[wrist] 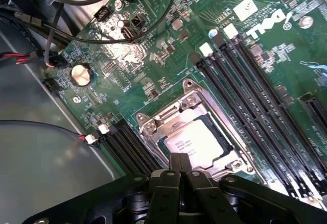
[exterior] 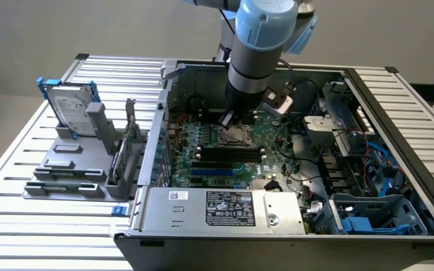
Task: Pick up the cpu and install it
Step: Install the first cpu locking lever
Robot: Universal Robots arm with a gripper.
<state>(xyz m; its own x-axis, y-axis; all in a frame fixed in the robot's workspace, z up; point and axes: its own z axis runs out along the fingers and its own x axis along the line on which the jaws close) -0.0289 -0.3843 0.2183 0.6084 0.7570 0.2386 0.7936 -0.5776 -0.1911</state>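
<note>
Gripper [wrist: 180, 164]: I see jaws pressed together, holding nothing, just over the cpu.
Cpu [wrist: 196, 140]: seated inside the socket frame [wrist: 153, 119] on the motherboard [wrist: 153, 50].

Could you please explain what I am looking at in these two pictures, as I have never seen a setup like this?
The grey and blue column in the exterior view is a robot arm reaching down into an open computer case that lies on a slatted metal table. That picture comes from a camera standing off the arm. The other picture comes from a camera on the arm's wrist, looking down past its claw, whose fingers are closed together. Just beyond them sits the cpu, a small silver square chip lying inside the metal-framed socket on the green motherboard. The claw does not appear to hold anything. On the table, toward the exterior view's left, a hard drive stands upright in a grey holder.
</note>
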